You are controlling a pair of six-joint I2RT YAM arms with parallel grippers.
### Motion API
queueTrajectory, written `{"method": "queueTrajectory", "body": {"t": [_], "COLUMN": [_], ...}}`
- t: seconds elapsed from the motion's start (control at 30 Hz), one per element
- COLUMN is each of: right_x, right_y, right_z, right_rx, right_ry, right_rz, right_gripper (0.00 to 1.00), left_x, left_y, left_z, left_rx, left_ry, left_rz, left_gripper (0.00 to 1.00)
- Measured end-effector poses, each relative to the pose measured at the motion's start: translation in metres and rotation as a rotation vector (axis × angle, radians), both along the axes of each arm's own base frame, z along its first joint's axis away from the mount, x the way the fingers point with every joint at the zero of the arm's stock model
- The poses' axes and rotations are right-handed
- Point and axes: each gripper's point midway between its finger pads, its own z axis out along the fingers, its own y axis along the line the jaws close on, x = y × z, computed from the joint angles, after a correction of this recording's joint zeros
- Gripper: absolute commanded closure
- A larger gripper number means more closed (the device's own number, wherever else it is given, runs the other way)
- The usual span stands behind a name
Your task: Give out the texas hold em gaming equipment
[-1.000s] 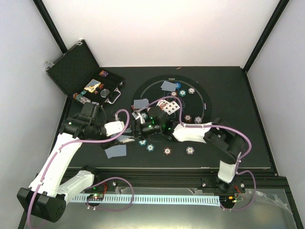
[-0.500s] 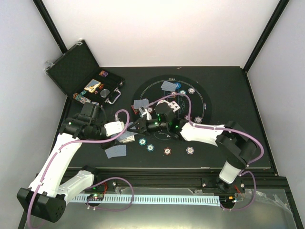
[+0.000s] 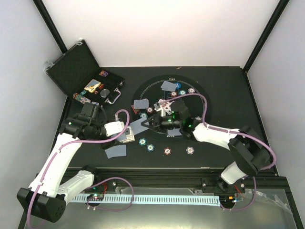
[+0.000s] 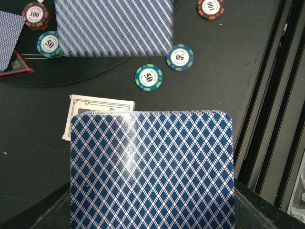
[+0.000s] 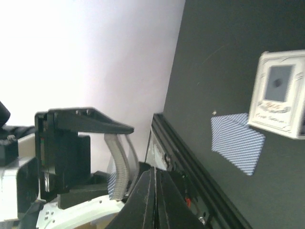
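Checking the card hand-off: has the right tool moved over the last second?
Yes. The right tool drew back right, away from the deck, over the round mat, pinching a card.

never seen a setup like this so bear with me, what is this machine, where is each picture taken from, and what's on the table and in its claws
These are two white robot arms bolted at a table's near edge, each ending in a two-finger gripper. One picture looks down from above and behind them; the other two come from a small camera on each wrist. The left gripper clamps a deck of cards. The right gripper is shut, apparently pinching one blue-backed playing card beside that deck. On the black table lie a round printed mat, poker chips, a few face-down cards and an open black case.
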Motion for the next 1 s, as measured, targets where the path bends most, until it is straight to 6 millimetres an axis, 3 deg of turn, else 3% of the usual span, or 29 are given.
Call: {"method": "queueTrajectory", "body": {"t": [0.17, 0.33, 0.43, 0.57, 0.67, 0.77, 1.0], "right_x": [0.039, 0.102, 0.141, 0.181, 0.197, 0.209, 0.229], "right_y": [-0.046, -0.118, -0.166, -0.209, -0.226, -0.229, -0.229], "right_z": [-0.002, -0.015, -0.037, -0.079, -0.11, -0.129, -0.141], "right_rx": [-0.022, -0.103, -0.178, -0.269, -0.328, -0.362, -0.411], "right_ry": [-0.007, -0.029, -0.011, 0.054, 0.112, 0.142, 0.14], "right_rz": [-0.118, -0.3, -0.407, -0.482, -0.496, -0.483, -0.454], "right_gripper": [0.98, 0.98, 0.98, 0.97, 0.95, 0.93, 0.84], "left_x": [0.0, 0.0, 0.0, 0.0, 0.0, 0.0, 0.0], "left_y": [0.0, 0.0, 0.0, 0.0, 0.0, 0.0, 0.0], "left_z": [0.0, 0.0, 0.0, 0.0, 0.0, 0.0, 0.0], "left_rx": [0.0, 0.0, 0.0, 0.0, 0.0, -0.001, 0.0], "left_ry": [0.0, 0.0, 0.0, 0.0, 0.0, -0.001, 0.0], "left_rz": [0.0, 0.0, 0.0, 0.0, 0.0, 0.0, 0.0], "left_gripper": [0.98, 0.98, 0.98, 0.98, 0.98, 0.98, 0.99]}}
